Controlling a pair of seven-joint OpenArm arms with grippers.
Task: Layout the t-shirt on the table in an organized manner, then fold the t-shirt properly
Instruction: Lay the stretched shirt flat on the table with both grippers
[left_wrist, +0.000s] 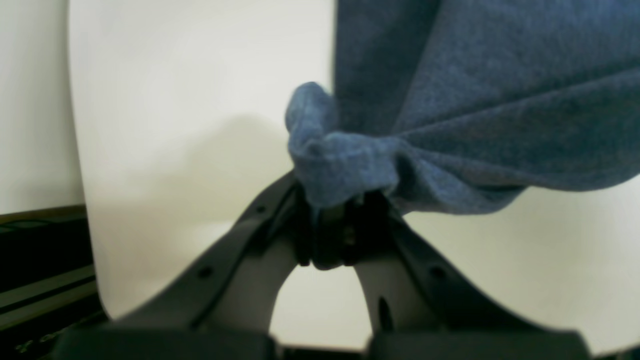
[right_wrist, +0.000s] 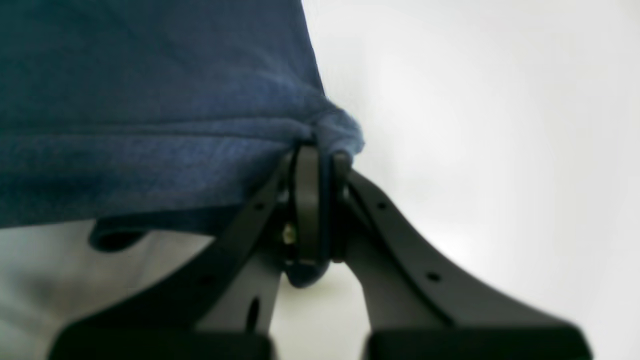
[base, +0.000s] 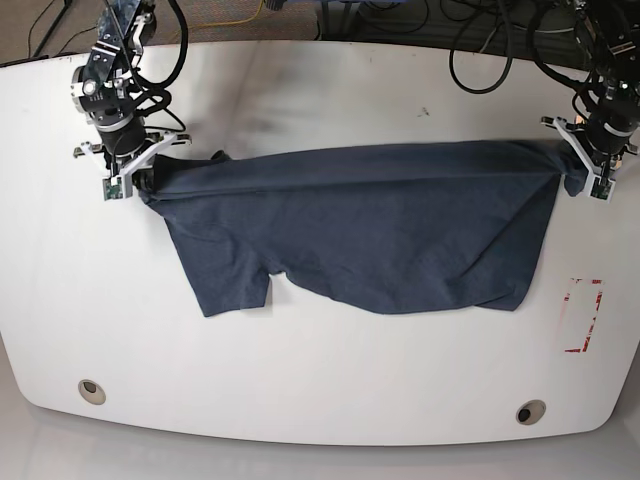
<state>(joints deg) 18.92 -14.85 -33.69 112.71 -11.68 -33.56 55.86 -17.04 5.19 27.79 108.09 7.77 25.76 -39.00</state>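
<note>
Both pincers were clamped tight: the left gripper (left_wrist: 345, 220) and right gripper (right_wrist: 320, 165) each pinched a bunch of the navy t-shirt (base: 360, 230), stretched taut above the white table (base: 320, 90). Layout stage; next, probably lower it flat.

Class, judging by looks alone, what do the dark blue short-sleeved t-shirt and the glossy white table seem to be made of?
Dark blue short-sleeved t-shirt: soft heathered knit, probably cotton; it bunches and creases. Glossy white table: smooth hard surface, perhaps laminate; it shows faint sheen.
</note>
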